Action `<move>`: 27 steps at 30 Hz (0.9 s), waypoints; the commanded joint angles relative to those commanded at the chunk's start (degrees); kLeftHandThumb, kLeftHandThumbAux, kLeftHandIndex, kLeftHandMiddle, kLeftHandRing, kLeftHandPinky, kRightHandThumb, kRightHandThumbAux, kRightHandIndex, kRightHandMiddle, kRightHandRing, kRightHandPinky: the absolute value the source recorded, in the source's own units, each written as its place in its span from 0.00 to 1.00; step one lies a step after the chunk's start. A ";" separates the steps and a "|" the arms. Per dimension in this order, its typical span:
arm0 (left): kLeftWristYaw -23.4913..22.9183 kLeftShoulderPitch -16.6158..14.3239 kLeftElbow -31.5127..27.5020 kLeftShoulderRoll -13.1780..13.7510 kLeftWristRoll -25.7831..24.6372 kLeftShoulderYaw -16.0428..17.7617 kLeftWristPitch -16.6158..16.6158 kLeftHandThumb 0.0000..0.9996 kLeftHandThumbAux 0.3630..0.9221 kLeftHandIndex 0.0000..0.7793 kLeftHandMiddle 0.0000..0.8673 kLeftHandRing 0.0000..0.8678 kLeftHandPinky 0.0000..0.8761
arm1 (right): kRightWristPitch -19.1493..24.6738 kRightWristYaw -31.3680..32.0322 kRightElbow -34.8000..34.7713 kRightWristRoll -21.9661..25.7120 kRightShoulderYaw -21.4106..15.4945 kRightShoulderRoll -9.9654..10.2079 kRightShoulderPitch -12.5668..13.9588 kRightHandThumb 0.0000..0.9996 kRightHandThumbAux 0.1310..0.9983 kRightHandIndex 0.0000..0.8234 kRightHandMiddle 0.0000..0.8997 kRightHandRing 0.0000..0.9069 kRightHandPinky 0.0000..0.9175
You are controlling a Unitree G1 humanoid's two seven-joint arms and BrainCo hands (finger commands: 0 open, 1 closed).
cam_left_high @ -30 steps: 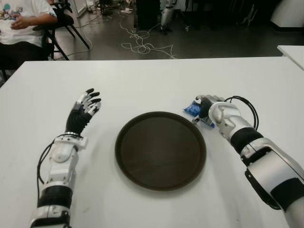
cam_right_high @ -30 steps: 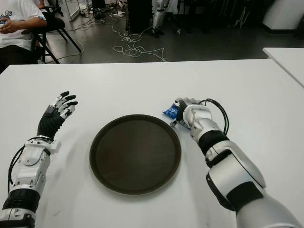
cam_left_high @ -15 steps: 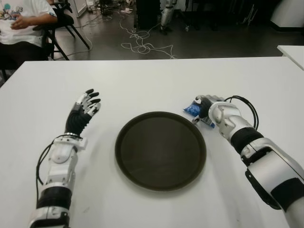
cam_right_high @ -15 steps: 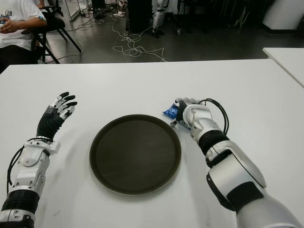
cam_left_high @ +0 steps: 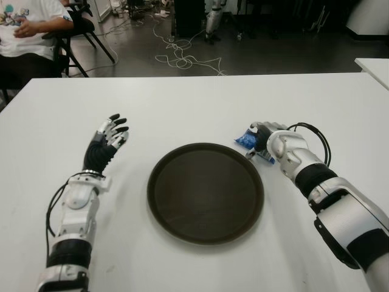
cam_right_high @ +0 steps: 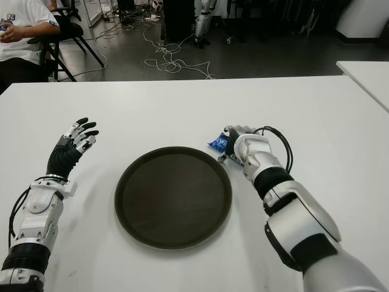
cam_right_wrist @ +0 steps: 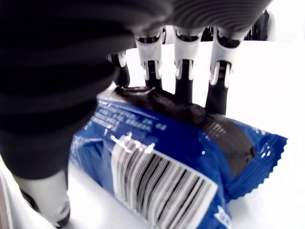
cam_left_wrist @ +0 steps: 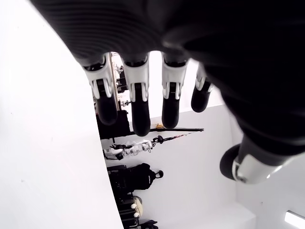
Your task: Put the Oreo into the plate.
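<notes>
The Oreo packet, a small blue foil wrapper with a barcode on it, is found on the white surface just beside the far right rim of the plate, under the right hand. In the right wrist view the fingers are seen curled down over the packet's top with the thumb at its near side, so the packet is judged to be grasped, though it is not seen to be lifted off the surface. The packet is judged to be light, with a slick, crinkly wrapper that can slide between the fingers, and with brittle biscuits inside that could be cracked by a hard squeeze. A hold across the thick middle of the packet, with the thumb set against the fingers, is judged safer than one on the flat crimped ends, which would fold. The plate is a dark round one with a low raised rim, and its inside is bare; that rim is the only thing between the packet and its place, so a small lift is called for. The left hand is held up beside the plate's left, well apart from it, with its fingers spread and nothing held. A seated person is seen beyond the surface's far left corner, and cables lie on the floor behind it; neither is in the way.
</notes>
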 joint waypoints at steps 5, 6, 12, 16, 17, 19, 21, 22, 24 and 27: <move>-0.04 0.15 -0.36 0.08 0.14 -0.03 0.13 0.24 0.37 0.09 0.20 0.18 0.16 | -0.42 -0.84 -0.36 -0.16 0.08 -0.24 0.32 0.00 0.90 0.16 0.52 0.58 0.54; -0.01 0.13 -0.29 0.05 0.16 -0.01 0.06 0.24 0.37 0.10 0.20 0.18 0.16 | -0.47 -0.80 -0.52 -0.20 0.12 -0.31 0.35 0.00 0.90 0.17 0.51 0.57 0.53; -0.06 0.02 0.07 -0.03 0.06 0.06 -0.18 0.23 0.36 0.10 0.19 0.18 0.17 | -0.40 0.28 -0.68 -0.51 0.57 -0.44 0.16 0.00 0.89 0.14 0.41 0.43 0.37; -0.02 -0.06 0.28 -0.15 0.02 0.09 -0.43 0.23 0.35 0.10 0.19 0.18 0.18 | -0.38 0.13 -0.25 -0.57 0.61 -0.33 0.16 0.00 0.88 0.14 0.46 0.49 0.45; 0.03 -0.05 0.31 -0.17 0.06 0.08 -0.54 0.23 0.35 0.10 0.19 0.18 0.19 | -0.46 -0.02 -0.06 -0.56 0.58 -0.31 0.19 0.00 0.89 0.17 0.52 0.55 0.53; 0.07 -0.04 0.36 -0.18 0.16 0.05 -0.73 0.23 0.35 0.10 0.19 0.18 0.18 | -0.52 -0.19 0.01 -0.52 0.53 -0.33 0.24 0.00 0.89 0.19 0.57 0.60 0.59; 0.06 -0.05 0.43 -0.11 0.29 0.00 -0.87 0.23 0.36 0.10 0.19 0.19 0.18 | -0.60 -0.42 -0.04 -0.43 0.42 -0.35 0.33 0.00 0.90 0.21 0.61 0.65 0.64; 0.09 -0.04 0.38 -0.07 0.38 -0.04 -0.91 0.23 0.36 0.10 0.19 0.19 0.18 | -0.62 -0.54 -0.07 -0.37 0.34 -0.35 0.38 0.00 0.90 0.21 0.62 0.66 0.65; 0.15 -0.02 0.32 -0.02 0.52 -0.09 -0.94 0.23 0.37 0.10 0.19 0.18 0.17 | -0.62 -0.73 -0.15 -0.27 0.22 -0.33 0.44 0.00 0.91 0.23 0.66 0.69 0.68; 0.27 -0.03 0.32 -0.02 0.64 -0.10 -0.93 0.23 0.38 0.10 0.19 0.18 0.16 | -0.67 -1.05 -0.27 -0.14 0.04 -0.32 0.54 0.00 0.92 0.25 0.67 0.71 0.69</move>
